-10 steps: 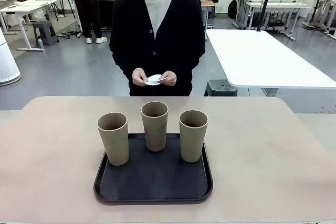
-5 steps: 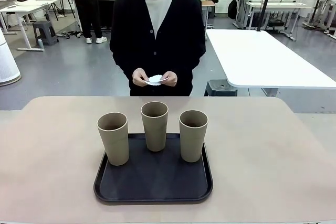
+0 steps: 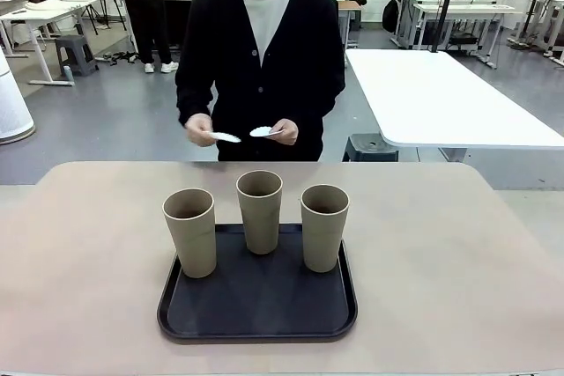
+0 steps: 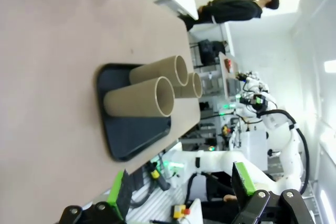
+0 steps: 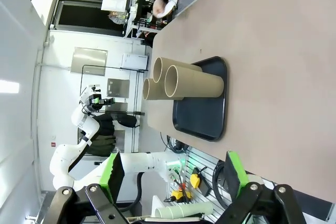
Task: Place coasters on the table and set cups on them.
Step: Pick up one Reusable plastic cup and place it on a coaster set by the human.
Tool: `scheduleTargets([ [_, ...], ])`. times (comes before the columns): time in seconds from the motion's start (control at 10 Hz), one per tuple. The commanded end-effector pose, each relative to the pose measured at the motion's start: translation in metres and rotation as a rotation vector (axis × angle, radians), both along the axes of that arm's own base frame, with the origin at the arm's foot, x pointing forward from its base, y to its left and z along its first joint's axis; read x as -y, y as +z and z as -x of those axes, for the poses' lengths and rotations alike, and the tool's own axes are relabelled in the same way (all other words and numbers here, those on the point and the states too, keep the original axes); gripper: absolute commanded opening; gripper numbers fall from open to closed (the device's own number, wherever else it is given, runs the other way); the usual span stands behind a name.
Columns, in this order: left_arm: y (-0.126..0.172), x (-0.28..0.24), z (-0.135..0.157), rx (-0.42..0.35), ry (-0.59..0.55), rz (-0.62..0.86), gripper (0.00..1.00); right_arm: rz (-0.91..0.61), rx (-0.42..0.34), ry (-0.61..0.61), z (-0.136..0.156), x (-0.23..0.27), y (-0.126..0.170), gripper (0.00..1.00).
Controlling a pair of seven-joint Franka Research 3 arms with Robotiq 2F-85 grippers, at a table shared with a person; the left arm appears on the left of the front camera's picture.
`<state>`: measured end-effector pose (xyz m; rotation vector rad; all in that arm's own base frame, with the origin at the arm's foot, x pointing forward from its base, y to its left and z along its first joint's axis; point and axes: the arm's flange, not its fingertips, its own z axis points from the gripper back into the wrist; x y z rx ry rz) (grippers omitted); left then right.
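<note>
- Surface (image 3: 88, 244): the wide beige-tan top with rounded corners runs across the front view. It carries a tray near its middle, on the robot's side.
- Person (image 3: 264, 59): stands at the far edge of the surface in a black cardigan over a white top. Both hands are raised at waist height and clear of the surface.
- Tray (image 3: 256, 310): black, a rounded square, lying flat on the surface with all three cups on it. Its near half is bare.
- Left gripper (image 4: 179, 190): spread wide, green pads well apart and nothing between them. It is held back from the surface and looks along it at the tray.
- Right gripper (image 5: 174, 176): likewise fully spread and holding nothing, back from the surface edge. The tray and cups lie well ahead of it.
- Cups: three tall taupe tumblers stand upright in a shallow arc on the far half of the tray, apart from one another. They are the left cup (image 3: 191, 235), the middle cup (image 3: 260, 213) set slightly farther back, and the right cup (image 3: 323, 228).
- Coasters: small white scalloped discs, none yet on the surface. One coaster (image 3: 224, 137) is pinched in the person's right hand (image 3: 200, 128), drawn out to the side. Another coaster (image 3: 262, 131) is in the person's left hand (image 3: 284, 132). Whether more are stacked there I cannot tell.
</note>
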<state>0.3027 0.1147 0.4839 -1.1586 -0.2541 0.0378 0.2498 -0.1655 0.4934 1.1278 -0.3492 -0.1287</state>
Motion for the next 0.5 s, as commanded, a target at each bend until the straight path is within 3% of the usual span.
scheduleTargets([
  [0.0,0.0019,-0.0018,-0.0014,0.010,-0.005,0.011,1.00,-0.015,0.004,0.001,-0.0020,-0.0001,0.0001,1.00],
  [0.4,0.0019,-0.0018,-0.0014,0.010,-0.005,0.011,1.00,-0.015,0.004,0.001,-0.0020,-0.0001,0.0001,1.00],
])
